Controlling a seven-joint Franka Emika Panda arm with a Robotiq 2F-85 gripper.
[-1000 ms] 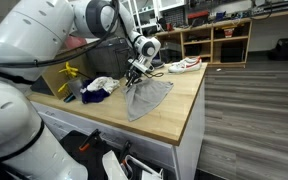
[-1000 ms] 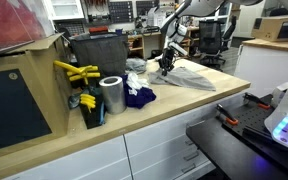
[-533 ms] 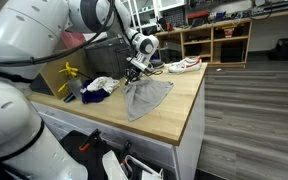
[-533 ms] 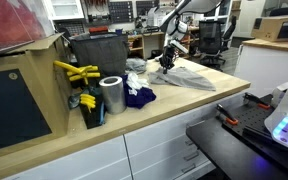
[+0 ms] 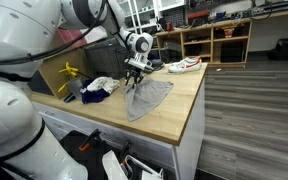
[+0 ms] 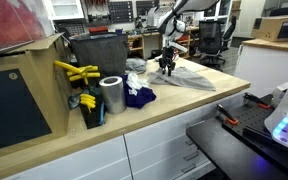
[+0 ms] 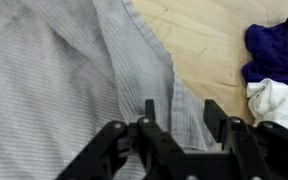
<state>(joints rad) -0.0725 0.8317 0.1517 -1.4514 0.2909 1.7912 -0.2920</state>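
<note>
A grey striped cloth lies spread on the wooden worktop, short of its front edge. It also shows in an exterior view as the grey cloth and fills most of the wrist view. My gripper hangs just above the cloth's back corner, also seen in an exterior view. In the wrist view the gripper stands open, with a fold of the cloth lying loose below the gap. Neither finger pinches the fabric.
A purple cloth and a white cloth lie bunched beside the grey one. A white sneaker rests at the worktop's far end. A yellow tool, a metal cylinder and a black bin stand nearby.
The jaws have parted and the grey cloth has stayed lying on the worktop. The arm has shifted slightly along the worktop.
</note>
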